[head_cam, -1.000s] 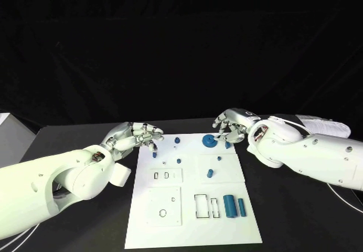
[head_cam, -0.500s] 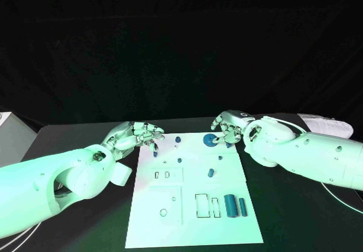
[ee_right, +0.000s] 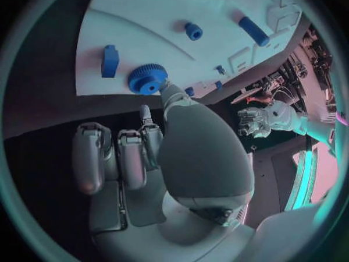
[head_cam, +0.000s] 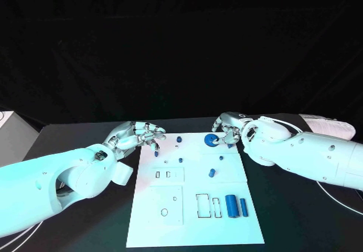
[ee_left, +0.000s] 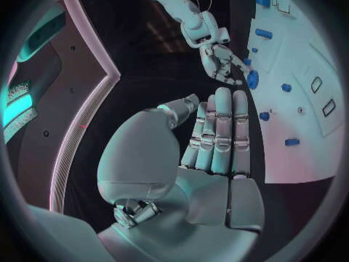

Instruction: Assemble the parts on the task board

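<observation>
The white task board (head_cam: 193, 194) is seen in the lower middle of the head view, lying flat on the black table (head_cam: 68, 142) and running from just below centre towards the bottom edge. At its upper right corner a blue gear (head_cam: 211, 139) is found, with the right hand (head_cam: 230, 127) directly beside it. In the right wrist view the thumb tip is shown at the gear's (ee_right: 148, 78) edge, while the other fingers (ee_right: 120, 157) are curled in short of it — whether the gear is actually pinched cannot be told. A small blue block (ee_right: 110, 60) is seen just beside the gear, near the board's corner.

The left hand (head_cam: 138, 135) is placed at the upper left corner of the board, above the table edge of the plate. In the left wrist view its fingers (ee_left: 221, 131) are held straight and pressed side by side, with the thumb set slightly apart; nothing is held in it.

Further parts are scattered over the board — small blue pegs (head_cam: 180, 139) near the top, a short cylinder (head_cam: 212, 171) at mid-board, and two upright blue bars (head_cam: 231, 206) at the lower right, beside rectangular slots (head_cam: 202, 205).
</observation>
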`<state>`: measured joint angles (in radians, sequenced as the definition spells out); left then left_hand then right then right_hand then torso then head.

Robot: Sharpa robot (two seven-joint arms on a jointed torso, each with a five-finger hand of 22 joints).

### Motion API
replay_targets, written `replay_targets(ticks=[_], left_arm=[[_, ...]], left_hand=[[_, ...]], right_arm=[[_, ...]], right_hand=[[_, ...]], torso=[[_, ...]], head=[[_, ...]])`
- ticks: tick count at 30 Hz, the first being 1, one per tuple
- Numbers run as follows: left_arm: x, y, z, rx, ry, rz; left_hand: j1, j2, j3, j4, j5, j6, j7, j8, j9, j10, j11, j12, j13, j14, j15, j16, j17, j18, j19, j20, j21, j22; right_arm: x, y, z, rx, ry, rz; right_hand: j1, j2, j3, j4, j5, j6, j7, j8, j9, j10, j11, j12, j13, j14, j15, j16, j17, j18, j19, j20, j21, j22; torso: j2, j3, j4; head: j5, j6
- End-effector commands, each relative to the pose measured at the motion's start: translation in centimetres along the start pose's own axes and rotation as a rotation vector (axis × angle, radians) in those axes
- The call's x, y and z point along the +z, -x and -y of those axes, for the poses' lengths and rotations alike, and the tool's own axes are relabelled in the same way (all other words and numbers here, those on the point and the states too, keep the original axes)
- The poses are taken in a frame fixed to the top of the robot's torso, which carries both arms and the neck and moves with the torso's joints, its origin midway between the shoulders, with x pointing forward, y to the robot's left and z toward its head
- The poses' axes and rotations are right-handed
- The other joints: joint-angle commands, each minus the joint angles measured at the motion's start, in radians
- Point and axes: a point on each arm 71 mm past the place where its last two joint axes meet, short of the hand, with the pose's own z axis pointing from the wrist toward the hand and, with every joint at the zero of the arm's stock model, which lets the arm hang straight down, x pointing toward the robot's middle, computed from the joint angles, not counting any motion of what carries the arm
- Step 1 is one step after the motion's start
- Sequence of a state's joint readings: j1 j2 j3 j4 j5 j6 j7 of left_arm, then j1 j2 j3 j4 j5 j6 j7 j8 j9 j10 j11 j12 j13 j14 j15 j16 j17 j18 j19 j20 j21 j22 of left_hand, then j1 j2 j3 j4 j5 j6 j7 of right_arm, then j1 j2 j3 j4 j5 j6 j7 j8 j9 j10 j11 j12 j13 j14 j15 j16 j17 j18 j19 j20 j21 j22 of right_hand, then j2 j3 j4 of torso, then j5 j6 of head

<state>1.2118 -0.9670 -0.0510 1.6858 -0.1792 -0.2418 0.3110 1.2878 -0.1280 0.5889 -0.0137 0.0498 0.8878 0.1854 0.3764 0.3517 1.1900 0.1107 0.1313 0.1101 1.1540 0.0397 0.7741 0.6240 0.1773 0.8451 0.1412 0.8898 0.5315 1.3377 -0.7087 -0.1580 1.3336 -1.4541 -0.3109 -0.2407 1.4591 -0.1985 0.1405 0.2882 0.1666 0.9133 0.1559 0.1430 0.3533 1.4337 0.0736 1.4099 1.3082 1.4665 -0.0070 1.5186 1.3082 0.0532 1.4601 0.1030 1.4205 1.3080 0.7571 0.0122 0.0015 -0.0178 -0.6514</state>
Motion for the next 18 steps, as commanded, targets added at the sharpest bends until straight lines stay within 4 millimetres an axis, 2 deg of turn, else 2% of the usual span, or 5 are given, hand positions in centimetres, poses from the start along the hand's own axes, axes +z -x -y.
replay_targets(ticks=[1,9,18], left_arm=[[0.05,-0.22,0.10,-0.006,-0.006,-0.012],[0.02,-0.24,0.12,-0.006,-0.006,-0.013],[0.00,-0.23,0.12,-0.007,-0.006,-0.014]], left_hand=[[-0.008,0.000,0.000,0.006,0.001,-0.009,0.001,-0.006,-0.002,-0.008,0.003,-0.007,-0.001,-0.007,0.002,-0.003,0.002,0.004,-0.006,0.004,-0.003,-0.002],[-0.008,0.000,0.000,0.006,0.001,-0.009,0.001,-0.006,-0.002,-0.008,0.003,-0.007,-0.001,-0.007,0.002,-0.003,0.002,0.004,-0.006,0.004,-0.003,-0.002],[-0.008,0.000,0.000,0.006,0.001,-0.009,0.001,-0.006,-0.002,-0.008,0.003,-0.007,-0.001,-0.007,0.002,-0.003,0.002,0.004,-0.006,0.004,-0.003,-0.002]], right_arm=[[0.17,-0.48,0.11,0.017,-0.028,-0.038],[0.35,-0.93,-0.02,0.034,-0.032,-0.054],[0.60,-1.07,-0.03,0.047,-0.035,-0.055]], right_hand=[[-0.006,0.008,0.009,-0.001,0.006,0.005,0.003,0.002,0.000,0.012,0.000,0.014,0.100,0.084,0.006,0.009,0.173,-0.012,0.017,0.001,0.015,0.119],[-0.012,0.009,0.009,0.000,0.004,0.004,0.004,0.002,-0.001,0.018,0.001,0.023,0.110,0.086,0.008,0.015,0.184,-0.015,0.023,0.002,0.024,0.129],[-0.015,0.010,0.009,0.000,0.002,0.005,0.004,0.002,-0.001,0.016,0.002,0.021,0.109,0.086,0.008,0.016,0.185,-0.015,0.023,0.003,0.025,0.129]], torso=[[0.001,-0.0003,-0.0013],[0.003,-0.0004,0.0014],[0.002,0.0008,-0.0007]], head=[[0.002,-0.001],[0.008,-0.004],[0.013,-0.008]])
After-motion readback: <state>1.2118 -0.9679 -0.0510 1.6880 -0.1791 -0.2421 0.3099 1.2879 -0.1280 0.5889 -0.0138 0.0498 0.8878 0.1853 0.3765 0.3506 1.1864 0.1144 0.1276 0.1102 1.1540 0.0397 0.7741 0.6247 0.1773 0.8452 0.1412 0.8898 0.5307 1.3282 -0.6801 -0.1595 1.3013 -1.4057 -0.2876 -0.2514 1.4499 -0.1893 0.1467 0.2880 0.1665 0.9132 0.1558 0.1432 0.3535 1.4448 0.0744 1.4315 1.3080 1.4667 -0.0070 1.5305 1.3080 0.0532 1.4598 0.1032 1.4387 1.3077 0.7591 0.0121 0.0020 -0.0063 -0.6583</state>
